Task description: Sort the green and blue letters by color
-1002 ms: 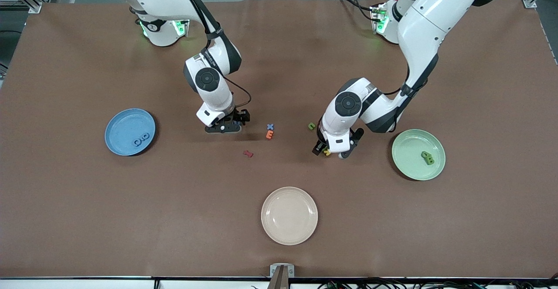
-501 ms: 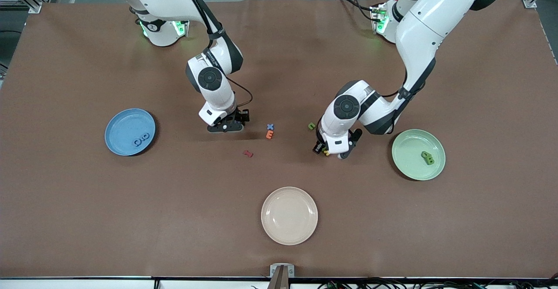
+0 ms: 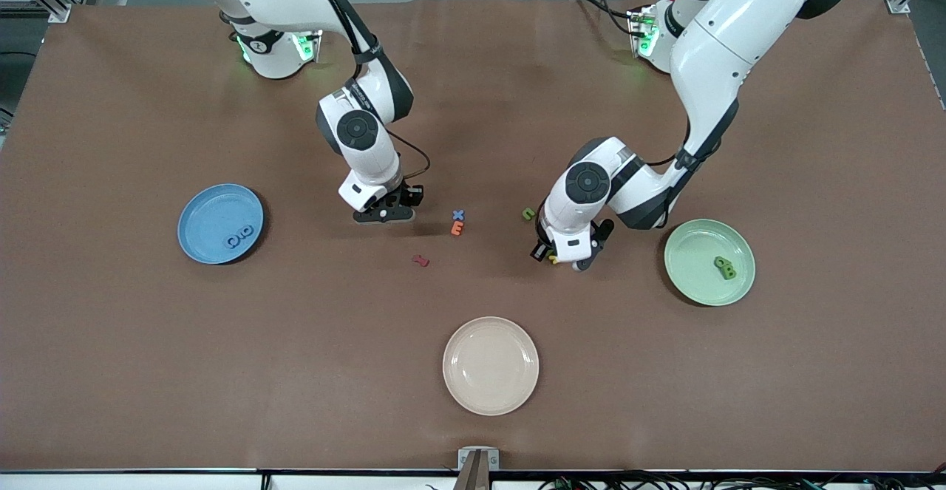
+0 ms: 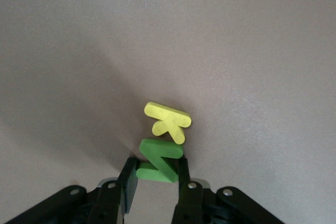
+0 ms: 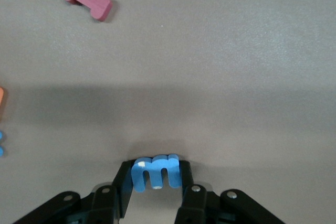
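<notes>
I see the blue plate [image 3: 220,223] toward the right arm's end of the surface [image 3: 148,364], two blue letters [image 3: 241,239] lying near its rim. Next along, the right pincer [image 3: 383,214] is down at the surface. My right wrist view shows its fingers [image 5: 124,184] pressed against both sides of a blue letter M [image 5: 156,171], clamped on it.

A dark red letter [image 3: 420,260] lies nearer the front camera than that pincer. A blue X [image 3: 458,214] sits mid-surface, an orange E [image 3: 457,228] just beside it on the camera side. The beige plate [image 3: 491,365] is nearest the front camera.

A green letter [image 3: 528,213] lies loose just beside the left arm's wrist. The left pincer [image 3: 562,257] is low at the surface. From the left wrist view, its fingers [image 4: 129,178] are clamped on a green letter Z [image 4: 159,160], lying flat. A yellow letter [image 4: 167,121] touches the Z's upper edge.

The green plate [image 3: 709,261] sits toward the left arm's end, two green letters [image 3: 724,267] on it, touching each other.
</notes>
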`<action>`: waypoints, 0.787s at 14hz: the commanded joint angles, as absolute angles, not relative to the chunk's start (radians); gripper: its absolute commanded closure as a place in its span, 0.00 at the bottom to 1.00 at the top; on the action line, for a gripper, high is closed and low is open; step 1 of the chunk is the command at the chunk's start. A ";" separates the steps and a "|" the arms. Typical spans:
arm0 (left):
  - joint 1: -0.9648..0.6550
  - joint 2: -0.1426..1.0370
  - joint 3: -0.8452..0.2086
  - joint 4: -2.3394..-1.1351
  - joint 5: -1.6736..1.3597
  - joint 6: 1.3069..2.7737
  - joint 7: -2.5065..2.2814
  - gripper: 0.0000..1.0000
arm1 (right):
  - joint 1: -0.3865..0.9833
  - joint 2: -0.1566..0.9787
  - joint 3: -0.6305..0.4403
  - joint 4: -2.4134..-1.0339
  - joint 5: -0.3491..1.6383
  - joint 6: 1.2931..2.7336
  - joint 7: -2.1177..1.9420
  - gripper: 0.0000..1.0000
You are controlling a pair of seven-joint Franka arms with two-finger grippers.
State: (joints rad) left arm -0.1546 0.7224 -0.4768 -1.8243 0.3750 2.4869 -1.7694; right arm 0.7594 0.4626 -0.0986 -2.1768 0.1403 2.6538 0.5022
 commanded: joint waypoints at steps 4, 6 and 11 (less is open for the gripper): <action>-0.146 0.652 -0.476 -1.764 0.400 2.366 -1.770 1.00 | 0.720 0.414 -0.113 -2.178 0.153 2.518 0.490 0.99; -0.127 0.614 -0.476 -1.762 0.399 2.324 -1.738 1.00 | 0.634 0.353 -0.115 -2.177 0.146 2.388 0.392 0.99; 0.021 0.551 -0.479 -1.785 0.399 2.251 -1.496 1.00 | 0.349 0.233 -0.117 -2.189 0.056 2.159 0.043 0.99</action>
State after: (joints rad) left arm -0.0445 0.5850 -0.4734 -1.7498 0.3814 2.2847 -1.6032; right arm 0.4499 0.2919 -0.1362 -2.1568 0.1113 2.2085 0.1362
